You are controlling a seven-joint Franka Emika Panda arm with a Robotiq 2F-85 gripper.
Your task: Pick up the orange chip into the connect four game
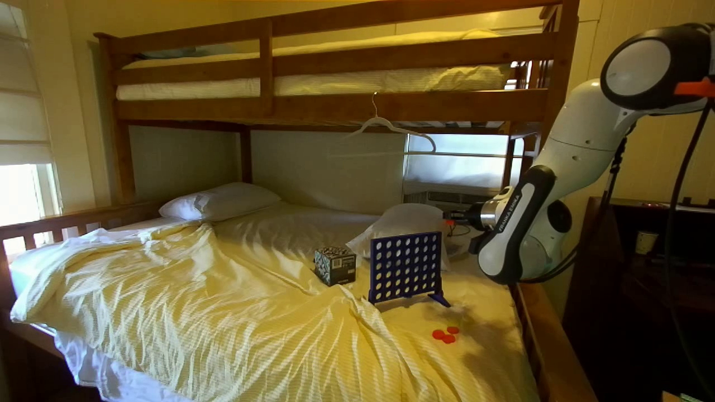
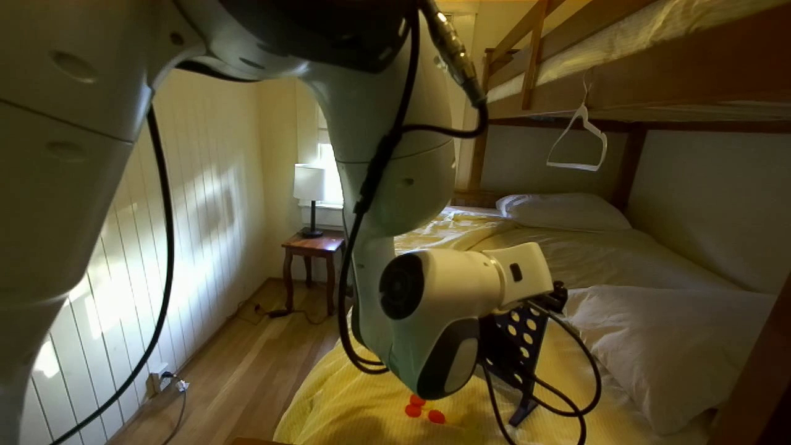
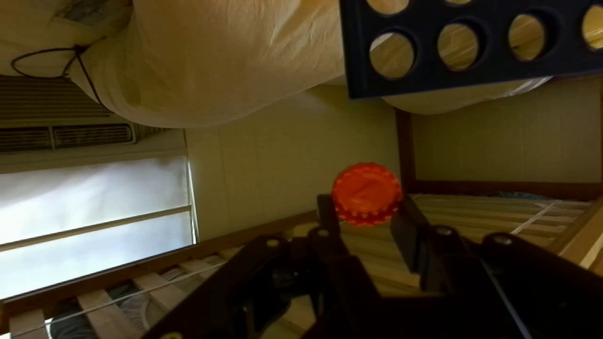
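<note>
Hand [image 3: 364, 203] is clamped on an orange chip [image 3: 367, 193], just right of centre in the wrist view; connect four game [image 3: 495, 44] cuts into the upper right, apart from it. In an exterior view the game stands upright on the bed [image 1: 234, 312], three loose chips [image 1: 448, 339] at lower right.

In an exterior view, the board [image 1: 406, 266] stands on the bed [image 1: 223, 301]. Relative to the board: box [image 1: 335, 266], left; pillow [image 1: 410, 216], behind; chips [image 1: 448, 339], before; pincer [image 1: 449, 216], right.

Dim yellowish light, overbright window [image 1: 19, 192], pale glare on the wall [image 2: 198, 266], dark pincer [image 3: 367, 209] perhaps out of focus.
</note>
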